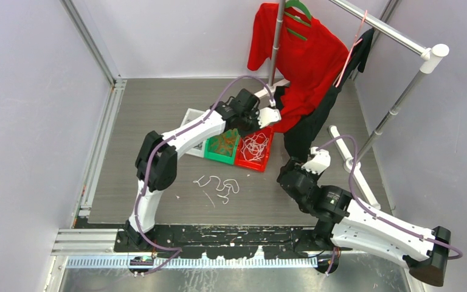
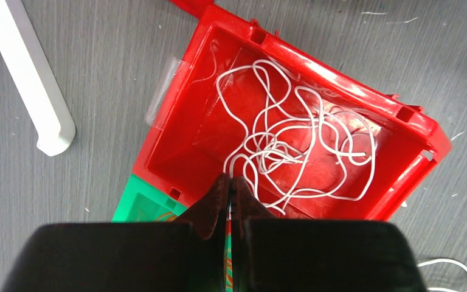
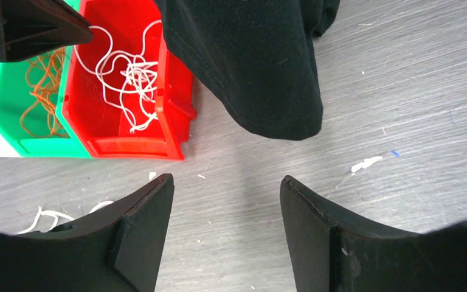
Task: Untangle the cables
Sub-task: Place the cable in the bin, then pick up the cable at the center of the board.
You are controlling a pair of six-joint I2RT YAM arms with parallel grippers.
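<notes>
White cables (image 2: pixel 292 140) lie in a loose tangle inside the red bin (image 2: pixel 346 82). My left gripper (image 2: pixel 230 177) hangs over that bin's left edge, shut, with one white cable strand running from its tips down into the tangle. Orange cables (image 3: pixel 39 91) fill the green bin (image 1: pixel 214 153) beside it. More white cables (image 1: pixel 219 184) lie loose on the table in front of the bins. My right gripper (image 3: pixel 226 182) is open over bare table, right of the bins, holding nothing.
A black garment (image 3: pixel 255 61) hangs from the clothes rack (image 1: pixel 401 100) down to the table just right of the red bin, with a red shirt (image 1: pixel 298 55) above it. White rack feet (image 2: pixel 30 79) lie on the table. A white bin stands left of the green bin.
</notes>
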